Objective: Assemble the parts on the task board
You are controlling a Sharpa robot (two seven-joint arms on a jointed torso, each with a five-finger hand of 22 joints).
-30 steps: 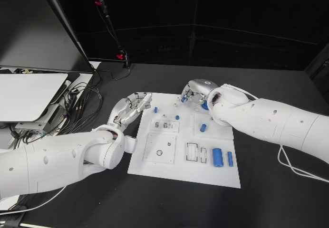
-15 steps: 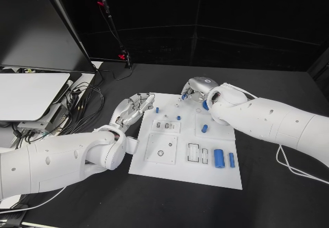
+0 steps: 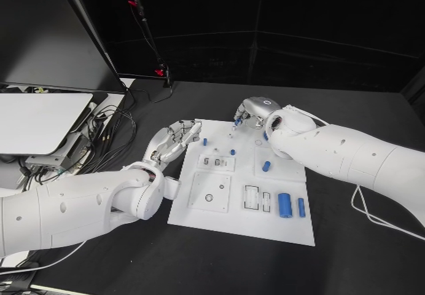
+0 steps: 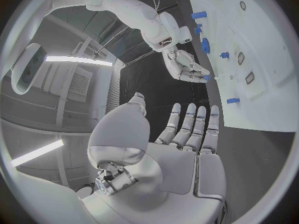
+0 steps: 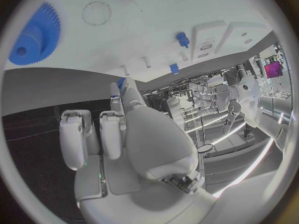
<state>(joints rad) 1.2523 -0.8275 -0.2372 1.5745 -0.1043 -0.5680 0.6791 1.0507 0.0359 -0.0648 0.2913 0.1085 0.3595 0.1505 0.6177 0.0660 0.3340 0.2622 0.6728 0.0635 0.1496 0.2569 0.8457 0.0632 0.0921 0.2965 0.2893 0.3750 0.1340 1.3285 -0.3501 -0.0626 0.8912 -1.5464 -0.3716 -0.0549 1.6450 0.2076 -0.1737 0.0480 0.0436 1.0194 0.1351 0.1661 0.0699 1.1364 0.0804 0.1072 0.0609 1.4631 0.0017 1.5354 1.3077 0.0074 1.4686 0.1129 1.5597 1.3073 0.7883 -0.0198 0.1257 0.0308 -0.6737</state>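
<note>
The right hand (image 3: 250, 114) pinches a small blue part (image 3: 236, 121) over the task board's (image 3: 226, 212) far edge; a loose pinch could drop it. The left hand (image 3: 175, 139) hovers with fingers spread, holding nothing, at the board's left edge.

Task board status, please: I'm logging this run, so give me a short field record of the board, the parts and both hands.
board: white task board on the black table
parts: large blue cylinder and slim blue piece lying at the board's near right; small blue pegs at the far end
left hand: fingers apart, empty, at the board's far left edge
right hand: at the board's far edge, small blue part at its fingertips
</note>
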